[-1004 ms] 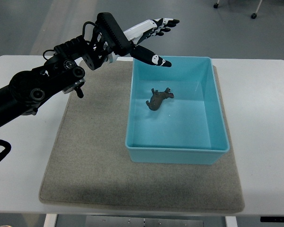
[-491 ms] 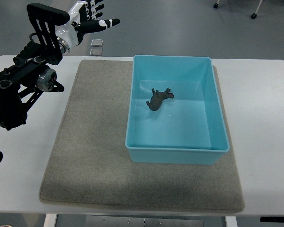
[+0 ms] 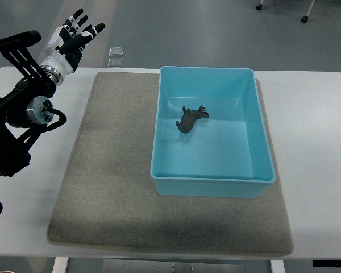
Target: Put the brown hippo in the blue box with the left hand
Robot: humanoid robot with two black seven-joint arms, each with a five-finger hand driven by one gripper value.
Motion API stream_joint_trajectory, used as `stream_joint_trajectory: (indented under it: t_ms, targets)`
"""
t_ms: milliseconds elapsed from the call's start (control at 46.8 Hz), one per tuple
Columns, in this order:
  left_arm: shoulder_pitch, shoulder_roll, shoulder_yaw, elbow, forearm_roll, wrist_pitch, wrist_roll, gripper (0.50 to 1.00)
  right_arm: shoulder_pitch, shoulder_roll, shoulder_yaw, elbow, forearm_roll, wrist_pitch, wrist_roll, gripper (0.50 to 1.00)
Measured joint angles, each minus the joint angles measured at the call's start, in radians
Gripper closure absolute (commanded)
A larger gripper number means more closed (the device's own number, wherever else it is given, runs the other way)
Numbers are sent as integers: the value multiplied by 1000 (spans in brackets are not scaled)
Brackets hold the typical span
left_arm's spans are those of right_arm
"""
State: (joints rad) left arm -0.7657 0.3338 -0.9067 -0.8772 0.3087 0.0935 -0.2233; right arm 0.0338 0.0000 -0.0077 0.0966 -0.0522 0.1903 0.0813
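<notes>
Fingers (image 3: 79, 25) of the left hand (image 3: 68, 38) are spread wide and hold nothing, raised above the far left corner of the counter (image 3: 312, 148), well apart from the box. Lying on its side on the floor of the blue box (image 3: 211, 182), toward the far left part of it, is the brown hippo (image 3: 191, 119). Under the box lies a grey mat (image 3: 108, 187), which covers the middle of the white counter.
</notes>
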Motion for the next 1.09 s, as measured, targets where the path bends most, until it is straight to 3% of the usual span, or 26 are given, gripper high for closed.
stream_joint_trajectory:
  t_ms: [1090]
  targets:
    - [78, -1, -65, 5, -73, -3, 1, 504, 0, 0, 2, 0, 0, 1, 0, 564]
